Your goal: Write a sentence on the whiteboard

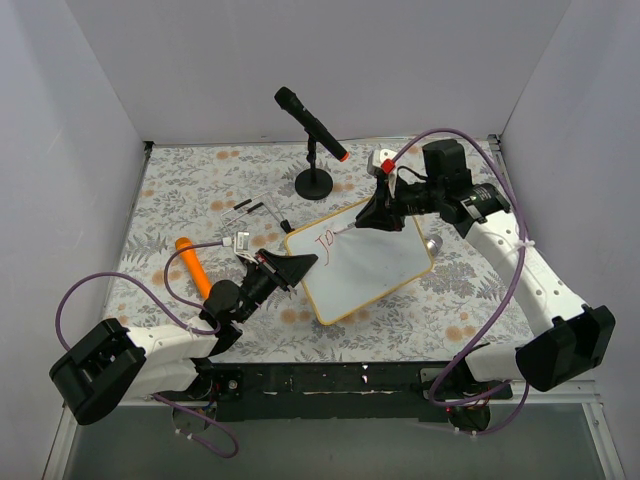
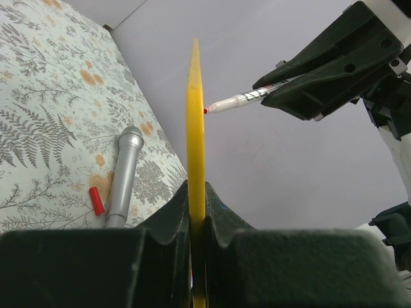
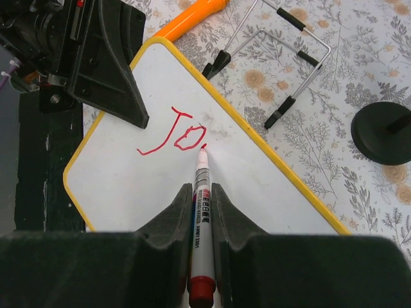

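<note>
The whiteboard (image 1: 370,265) has a yellow frame and is held tilted at the table's middle. My left gripper (image 1: 292,268) is shut on its left edge; in the left wrist view the board (image 2: 196,115) stands edge-on between my jaws (image 2: 197,186). My right gripper (image 1: 372,218) is shut on a red marker (image 3: 201,205) whose tip touches the board (image 3: 148,192) just right of the red letters "Jo" (image 3: 176,131). That is all of the sentence that shows. The marker (image 2: 241,101) and right gripper (image 2: 321,70) also show in the left wrist view.
A black microphone (image 1: 310,122) on a round-based stand (image 1: 313,183) is behind the board. A wire stand (image 1: 260,210) and an orange object (image 1: 192,265) lie at the left. A silver microphone (image 2: 125,173) and a red cap (image 2: 96,201) lie to the right of the board.
</note>
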`<act>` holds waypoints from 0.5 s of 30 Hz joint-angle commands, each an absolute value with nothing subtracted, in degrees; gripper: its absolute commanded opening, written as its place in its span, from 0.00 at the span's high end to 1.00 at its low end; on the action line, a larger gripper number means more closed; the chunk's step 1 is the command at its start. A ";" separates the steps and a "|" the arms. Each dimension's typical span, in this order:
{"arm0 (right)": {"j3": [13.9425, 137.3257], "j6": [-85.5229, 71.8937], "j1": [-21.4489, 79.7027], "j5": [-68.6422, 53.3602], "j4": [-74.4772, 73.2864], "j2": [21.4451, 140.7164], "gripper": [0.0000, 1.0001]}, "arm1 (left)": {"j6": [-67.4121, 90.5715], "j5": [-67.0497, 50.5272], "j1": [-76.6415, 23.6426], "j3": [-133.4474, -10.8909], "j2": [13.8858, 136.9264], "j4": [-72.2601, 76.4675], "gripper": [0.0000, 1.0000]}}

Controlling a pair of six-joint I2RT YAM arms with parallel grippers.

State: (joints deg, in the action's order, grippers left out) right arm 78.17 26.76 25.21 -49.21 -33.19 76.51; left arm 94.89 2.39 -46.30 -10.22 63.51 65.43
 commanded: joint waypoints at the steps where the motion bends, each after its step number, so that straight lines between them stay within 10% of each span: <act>1: 76.03 27.51 25.40 -47.99 -32.61 75.06 0.99 | 96.42 2.72 -46.32 -11.69 61.61 73.39 1.00; 15: 76.20 28.39 25.31 -44.65 -33.14 74.44 0.99 | 96.06 2.90 -46.32 -11.78 61.08 72.60 1.00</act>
State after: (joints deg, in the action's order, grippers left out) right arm 74.43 27.62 25.26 -47.90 -33.67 74.87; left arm 94.72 2.96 -46.24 -10.22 63.48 63.68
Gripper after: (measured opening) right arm 0.186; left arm 0.053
